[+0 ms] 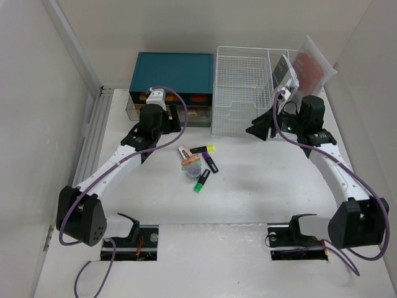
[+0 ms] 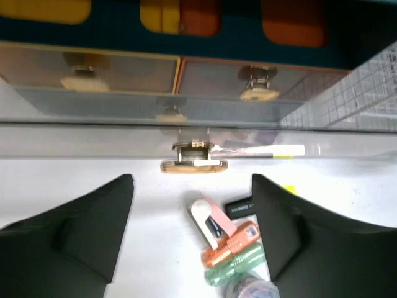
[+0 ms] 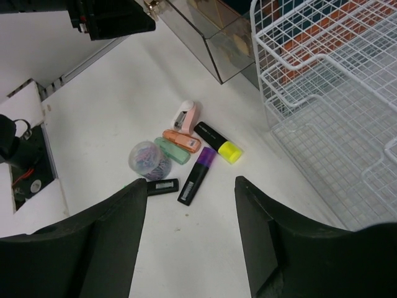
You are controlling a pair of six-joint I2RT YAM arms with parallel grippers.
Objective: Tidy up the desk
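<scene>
On the white desk (image 1: 260,192) a small heap lies mid-table: a pink stapler (image 3: 185,115), a yellow highlighter (image 3: 217,141), a purple highlighter (image 3: 197,176), a green-capped highlighter (image 1: 201,181), orange (image 3: 182,141) and green (image 3: 172,151) markers, and a jar of paper clips (image 3: 148,160). My left gripper (image 2: 192,183) points forward at the drawer box, open and empty. A wooden drawer handle (image 2: 194,164) lies just beyond its fingertips. My right gripper (image 3: 191,186) hovers open and empty to the right of the heap, beside the wire rack.
A teal drawer box (image 1: 172,71) with clear drawers (image 2: 186,133) stands at the back. To its right a white wire-mesh rack (image 1: 243,87) holds a booklet (image 1: 284,71) and a brown packet (image 1: 312,65). Walls close in on the left, right and back.
</scene>
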